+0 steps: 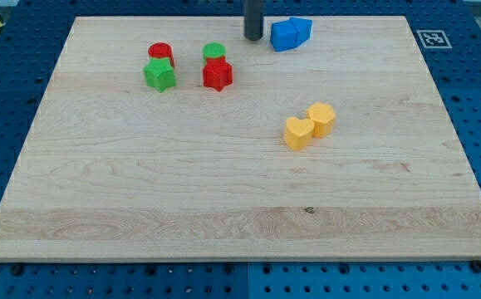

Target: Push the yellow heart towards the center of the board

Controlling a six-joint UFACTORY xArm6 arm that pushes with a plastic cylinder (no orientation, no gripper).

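The yellow heart (pixel 298 133) lies right of the board's middle, touching a yellow hexagon-like block (pixel 322 118) on its upper right. My tip (pixel 253 38) stands near the view's top edge, well above and left of the yellow heart. It is just left of two blue blocks (pixel 291 33) that sit pressed together.
A red cylinder (pixel 160 53) with a green star (pixel 160 75) below it, and a green cylinder (pixel 214 53) with a red star (pixel 218 75) below it, stand at the upper left. The wooden board (pixel 140 183) rests on a blue perforated table. A marker tag (pixel 433 38) lies off the upper right corner.
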